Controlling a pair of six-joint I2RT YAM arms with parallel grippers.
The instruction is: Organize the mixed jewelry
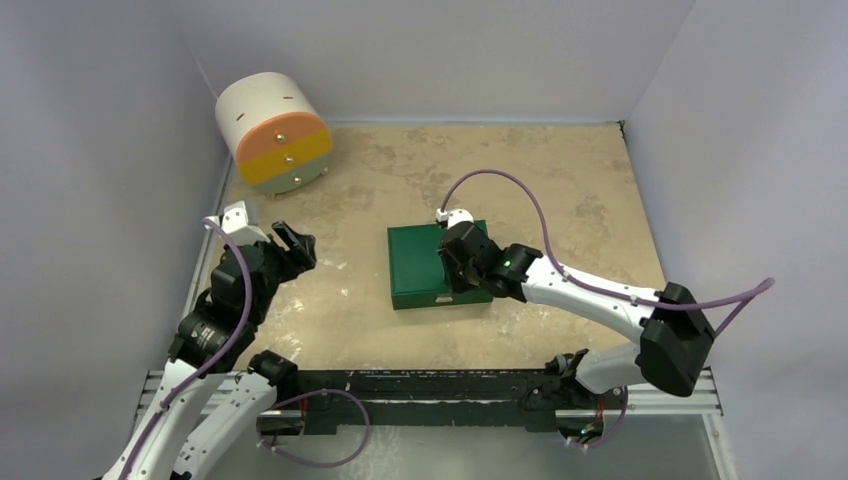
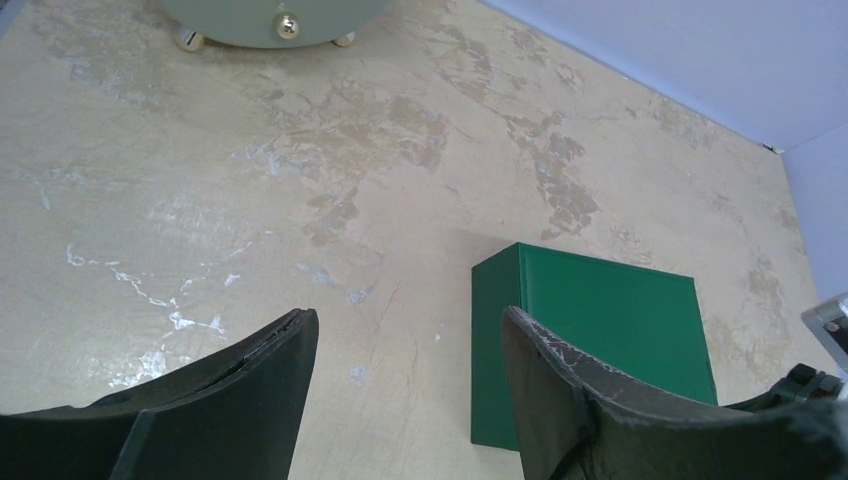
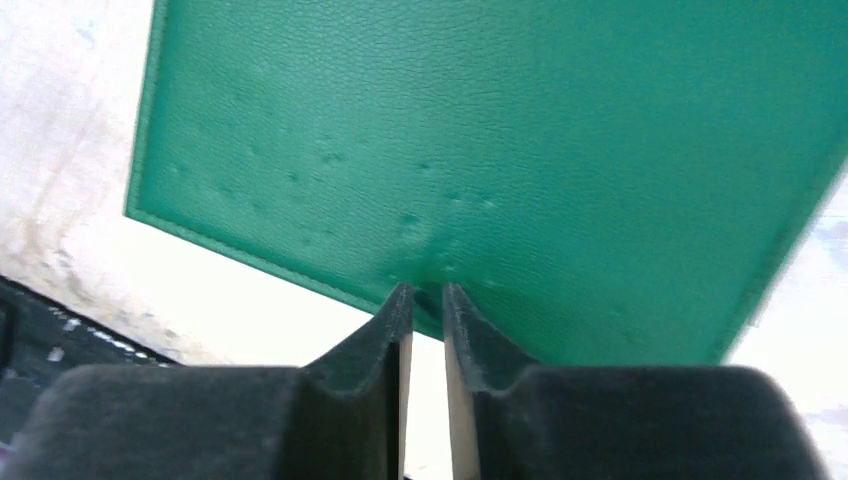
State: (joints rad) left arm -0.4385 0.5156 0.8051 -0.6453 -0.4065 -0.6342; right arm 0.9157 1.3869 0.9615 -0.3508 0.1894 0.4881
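Left fingers (image 2: 255, 395): wide apart, holding nothing, above counter (image 2: 200, 200). Right fingers (image 3: 385, 335): nearly together, slim gap, tips at edge of closed green box (image 3: 500, 130); grip on lid impossible to tell. Jewelry: hidden from every view.

Top: above, behind near edge, whole table (image 1: 340, 325) seen.
Left wrist: low, facing far-right corner.
Right wrist: close on green box (image 3: 500, 130).
Shared: green box.
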